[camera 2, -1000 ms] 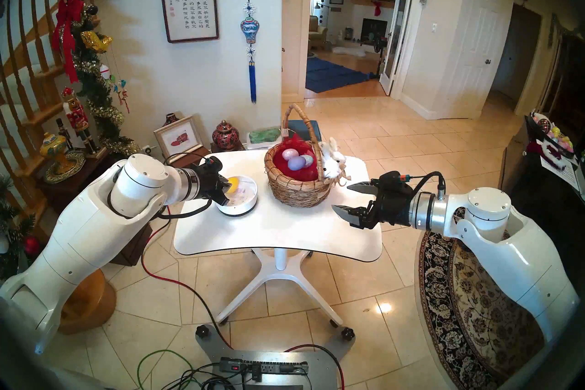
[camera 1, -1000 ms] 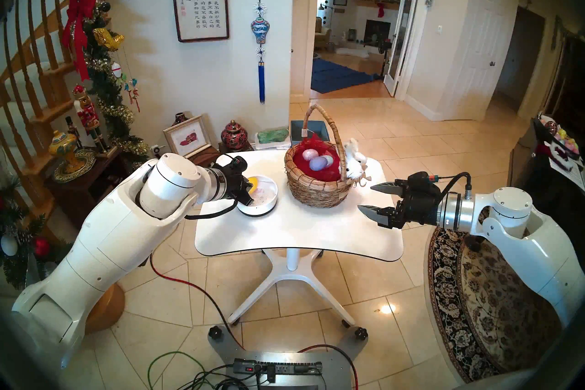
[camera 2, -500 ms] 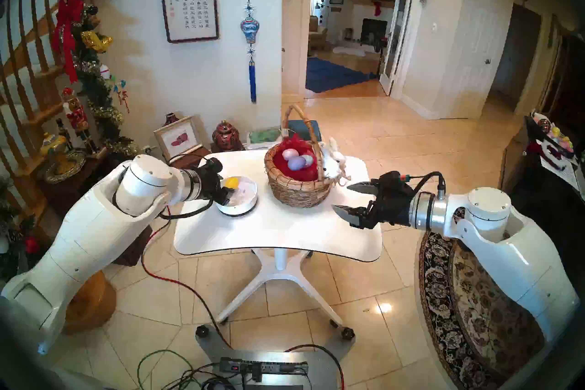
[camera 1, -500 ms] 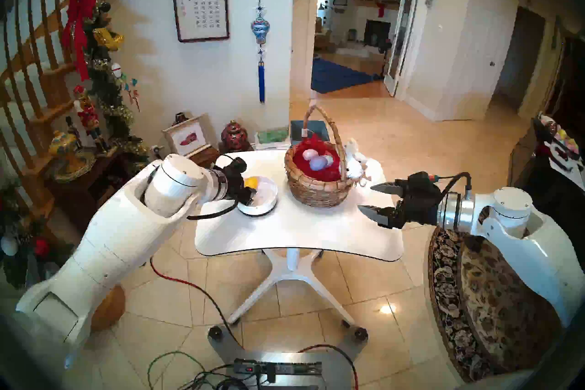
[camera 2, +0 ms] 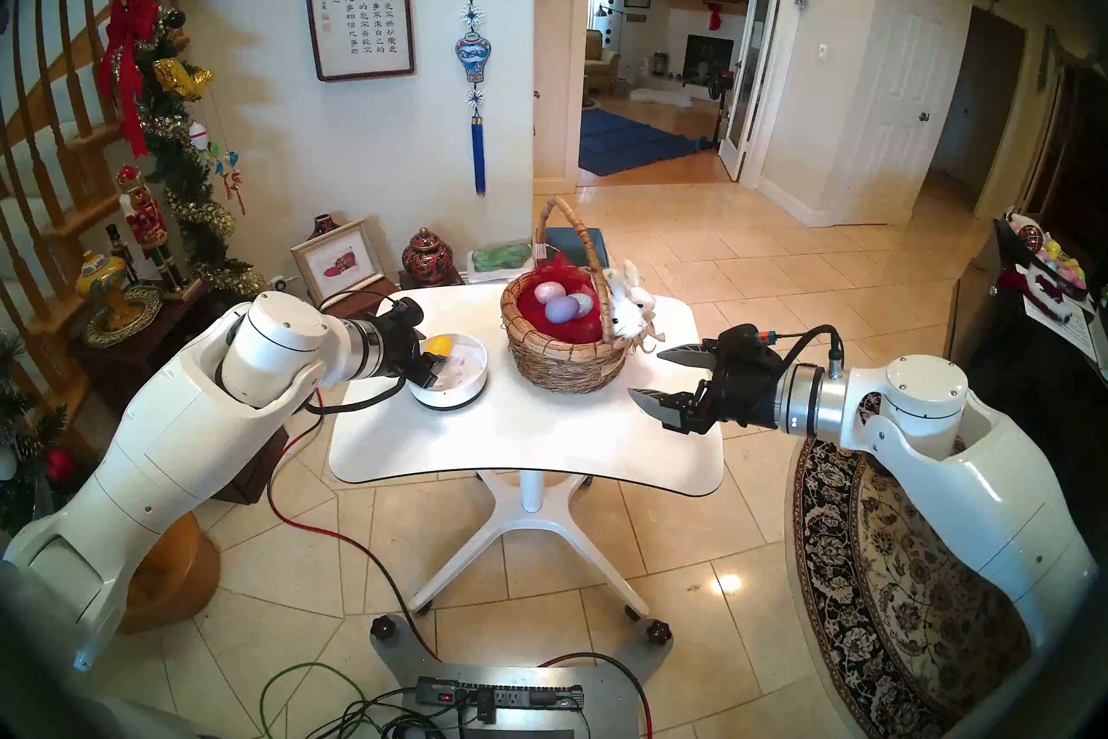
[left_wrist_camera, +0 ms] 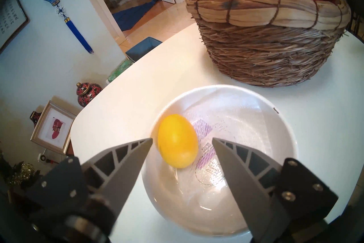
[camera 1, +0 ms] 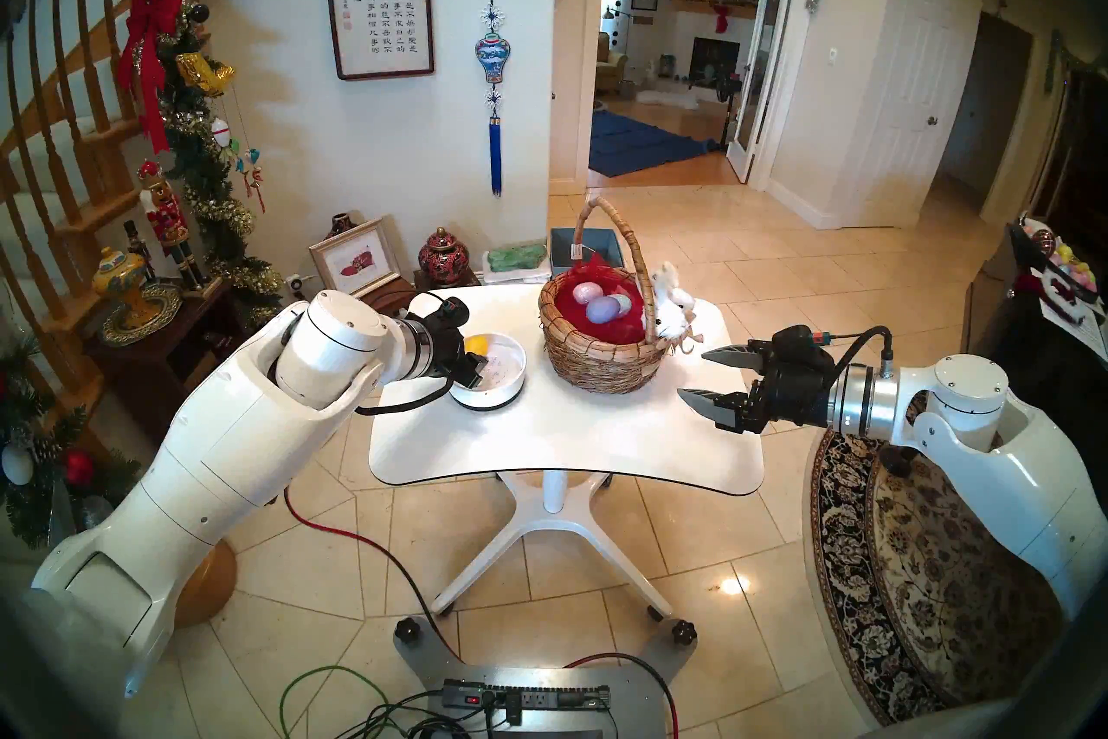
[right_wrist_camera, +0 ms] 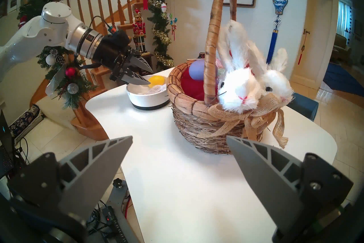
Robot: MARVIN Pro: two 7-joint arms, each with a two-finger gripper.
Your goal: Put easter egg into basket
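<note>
1. The right hand [right_wrist_camera: 179, 146] hangs over the near right part of the desk [camera 1: 569, 438], on the near right of the basket [camera 1: 602, 354]. Its jaws stand wide with nothing between them, and it touches nothing.
2. The left hand [left_wrist_camera: 182, 139] tilts down into the white bowl [left_wrist_camera: 283, 132], which stands on the desk left of the basket and apart from it. Its jaws are parted, one finger on each side of the yellow egg [left_wrist_camera: 177, 141]. The wrist view shows a gap on both sides, so nothing is gripped.
3. In the head views the left hand's black body covers the near left part of the bowl and part of the yellow egg [camera 1: 478, 344]; its fingertips cannot be made out there.
4. The yellow egg lies in the bowl, on its left side as seen from the basket, not yet in the basket.
5. A clear wrapper with faint purple print [left_wrist_camera: 204, 132] lies in the bowl beside the egg; the print is too blurred to read.
6. Inside the basket, on red tissue [camera 1: 575, 318], lie a pink glitter egg [camera 1: 586, 293], a lilac egg [camera 1: 601, 309] and a pale egg [camera 1: 623, 304] partly hidden behind the lilac one.
7. The tall handle [right_wrist_camera: 213, 39] and two white plush bunnies [right_wrist_camera: 239, 86] on the basket's right rim screen part of its inside from the right wrist view.
</note>
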